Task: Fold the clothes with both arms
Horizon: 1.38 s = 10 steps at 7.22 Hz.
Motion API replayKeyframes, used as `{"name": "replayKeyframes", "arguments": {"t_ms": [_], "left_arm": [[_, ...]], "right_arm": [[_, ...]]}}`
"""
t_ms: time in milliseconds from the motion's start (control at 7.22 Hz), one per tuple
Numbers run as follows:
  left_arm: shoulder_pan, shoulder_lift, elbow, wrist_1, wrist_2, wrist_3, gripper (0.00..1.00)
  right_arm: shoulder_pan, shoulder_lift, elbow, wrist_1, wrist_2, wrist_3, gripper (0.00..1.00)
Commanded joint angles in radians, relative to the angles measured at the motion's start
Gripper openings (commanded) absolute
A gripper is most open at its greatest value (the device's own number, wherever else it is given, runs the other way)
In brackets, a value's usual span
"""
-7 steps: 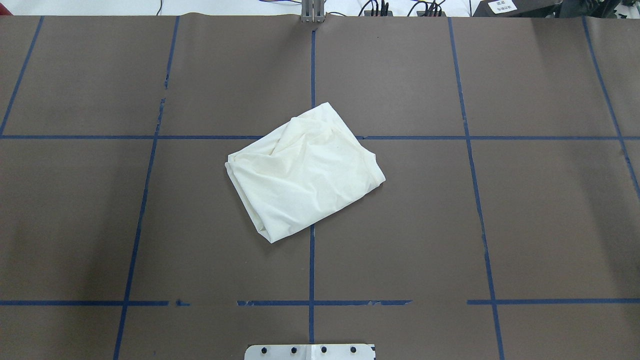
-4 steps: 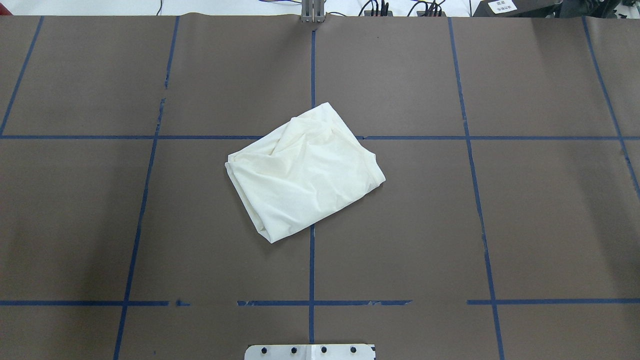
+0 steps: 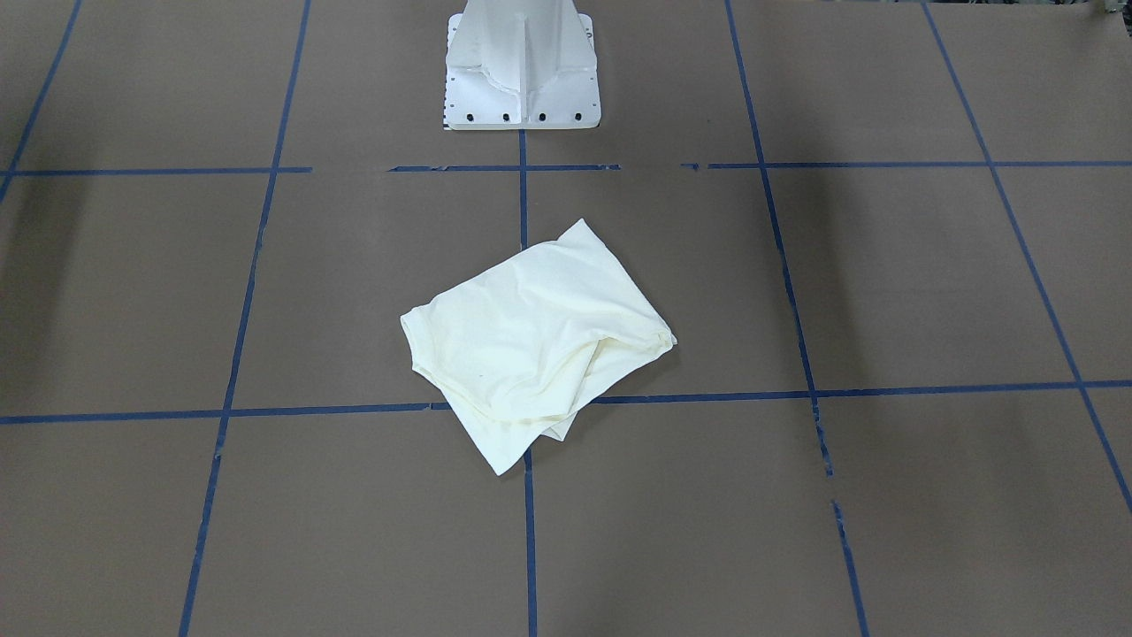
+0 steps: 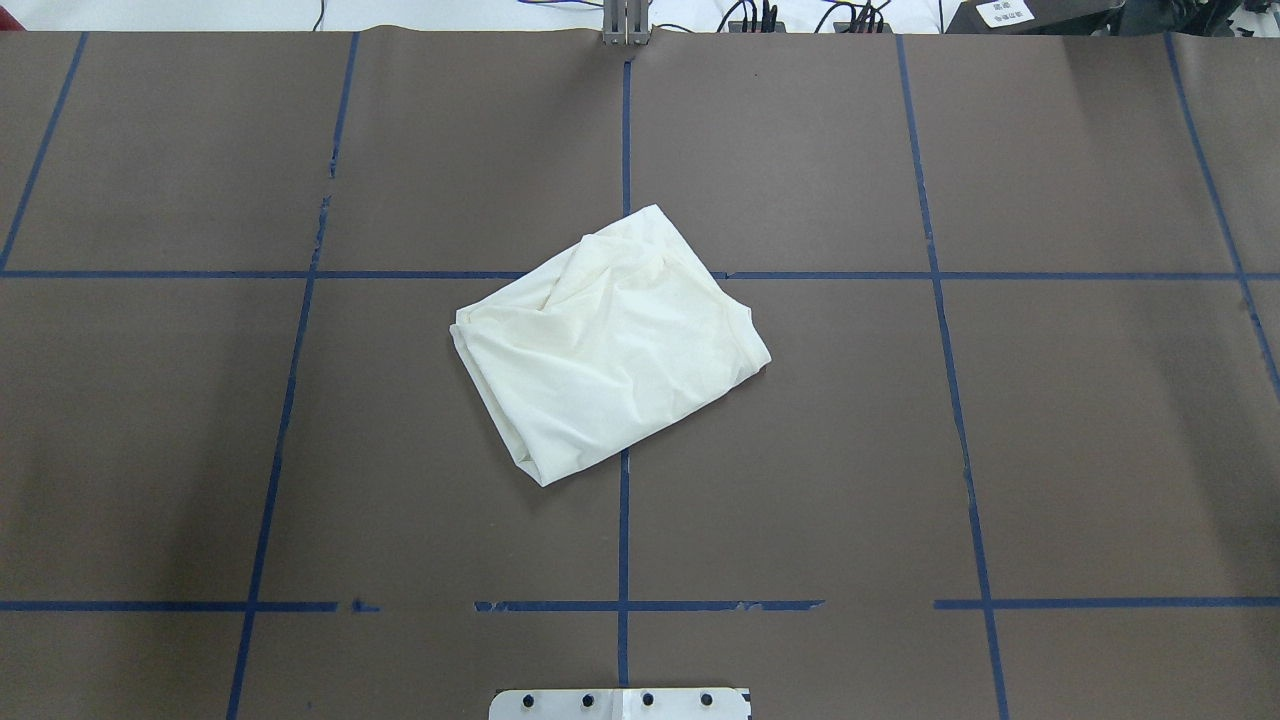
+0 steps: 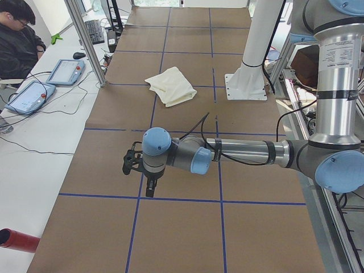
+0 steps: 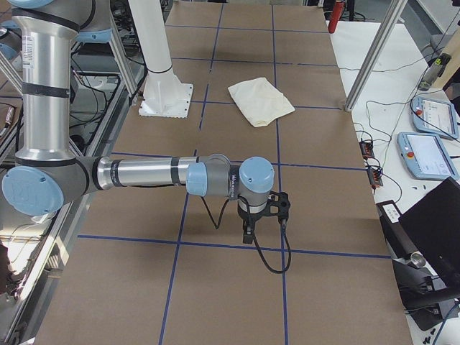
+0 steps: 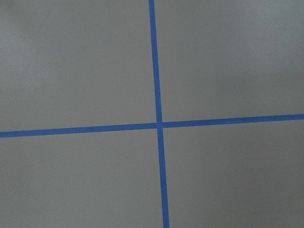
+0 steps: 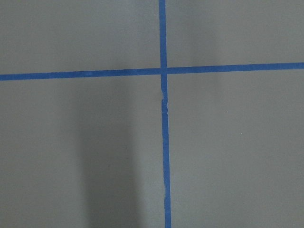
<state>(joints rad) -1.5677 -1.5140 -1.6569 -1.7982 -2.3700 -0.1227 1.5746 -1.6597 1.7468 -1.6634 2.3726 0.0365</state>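
Note:
The clothes (image 4: 610, 350) lie as one folded cream bundle, plain side up, near the middle of the brown table, also seen as clothes (image 3: 531, 345), clothes (image 5: 172, 85) and clothes (image 6: 260, 100). No gripper touches them. The left arm reaches out low over the table's left end, its left gripper (image 5: 149, 190) pointing down over a blue tape line, far from the bundle. The right gripper (image 6: 248, 233) hangs the same way at the table's right end. Whether either is open or shut I cannot tell. Both wrist views show only bare table and a tape cross.
The white pedestal base (image 3: 522, 71) stands at the robot's side of the table. Beside the far edge a person (image 5: 17, 40) sits with teach pendants (image 5: 62, 71). An aluminium post stands at that edge.

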Motion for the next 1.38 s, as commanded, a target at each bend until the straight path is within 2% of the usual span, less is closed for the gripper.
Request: {"name": "replayKeyframes", "arguments": {"t_ms": [0, 277, 1246], "left_arm": [[0.0, 0.0, 0.0, -0.001, 0.0, 0.0, 1.0], [0.0, -0.002, -0.001, -0.003, 0.0, 0.0, 1.0], [0.0, -0.003, -0.001, -0.003, 0.0, 0.0, 1.0]], "right_arm": [[-0.001, 0.0, 0.0, 0.008, 0.001, -0.001, 1.0], [-0.001, 0.001, 0.0, 0.043, -0.003, 0.0, 1.0], [-0.001, 0.003, -0.001, 0.048, 0.004, 0.0, 1.0]]}}
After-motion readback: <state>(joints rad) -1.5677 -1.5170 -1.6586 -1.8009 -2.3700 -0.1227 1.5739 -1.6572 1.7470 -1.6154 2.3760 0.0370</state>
